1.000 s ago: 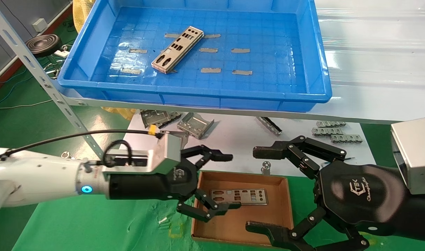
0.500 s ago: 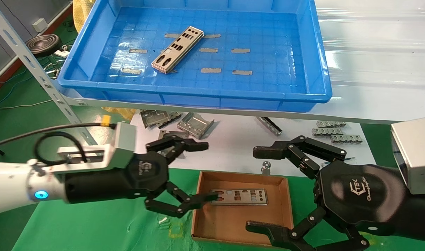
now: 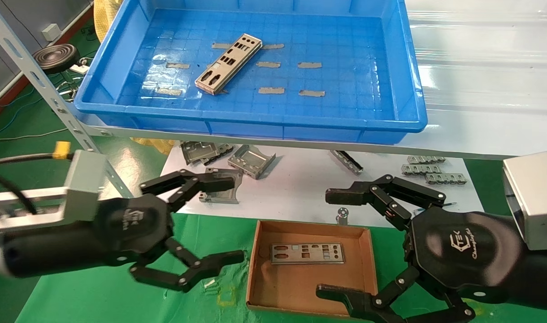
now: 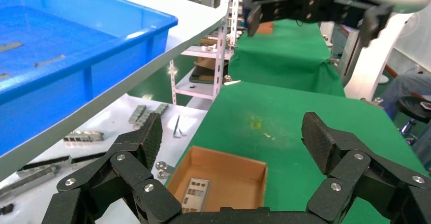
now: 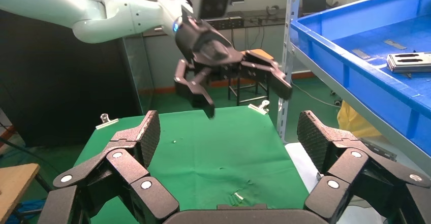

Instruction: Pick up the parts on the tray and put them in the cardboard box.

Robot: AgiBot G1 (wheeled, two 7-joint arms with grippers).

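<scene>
One punched silver plate (image 3: 228, 64) lies slanted on the floor of the blue tray (image 3: 251, 123) on the shelf; it also shows in the right wrist view (image 5: 409, 62). A second plate (image 3: 308, 253) lies flat in the cardboard box (image 3: 367, 255) on the green cloth, also in the left wrist view (image 4: 194, 193). My left gripper (image 3: 231, 220) is open and empty, to the left of the box and a little above the cloth. My right gripper (image 3: 332, 244) is open and empty, over the box's right side.
Small grey tape strips (image 3: 271, 90) are stuck on the tray floor. Bent grey metal brackets (image 3: 251, 160) and other small metal pieces (image 3: 423, 170) lie on the white sheet under the shelf. A slanted shelf post (image 3: 45, 87) stands at the left.
My left gripper has drawn back to the left, away from the box, staying open. The plate stays in the box. The right arm has not moved.
</scene>
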